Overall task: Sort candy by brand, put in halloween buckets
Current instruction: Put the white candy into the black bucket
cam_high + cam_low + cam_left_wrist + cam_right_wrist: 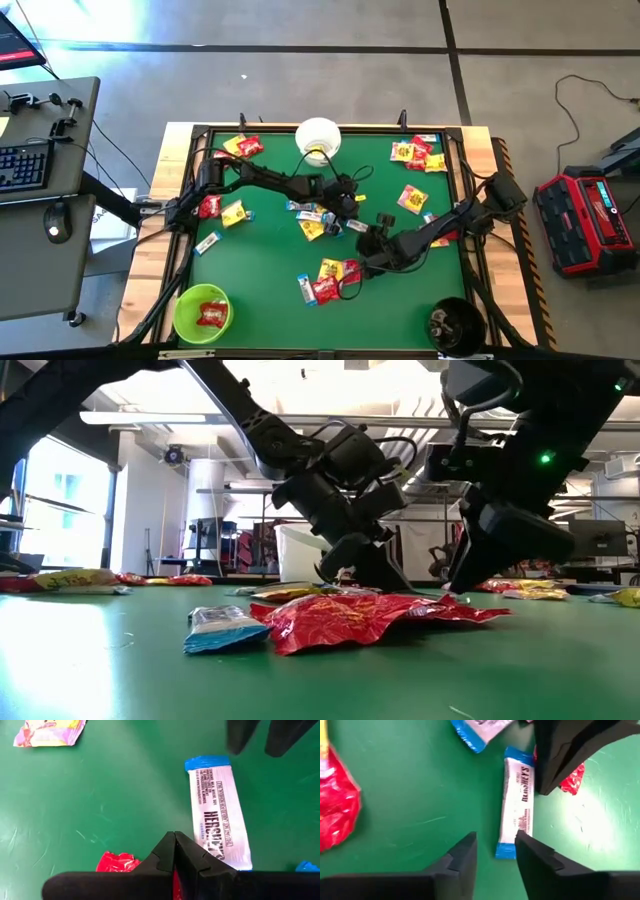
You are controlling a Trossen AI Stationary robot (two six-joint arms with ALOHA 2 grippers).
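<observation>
Both grippers are working at mid-frame of the high view, over the green table (270, 250).

Left gripper (174, 851): fingers pressed together, tips sitting beside a white-and-blue Hershey's bar (218, 815); "HERSHEY'S" is readable along the wrapper. A crumpled red packet (116, 862) is lying just beside the fingers.

Right gripper (496, 851): fingers spread, hanging over the end of the same bar, nothing pinched.

Candy is lying scattered across the table. White bucket (318, 138) at top centre, lime green bucket (201, 312) lower left holding red packets, black bucket (456, 325) lower right.
</observation>
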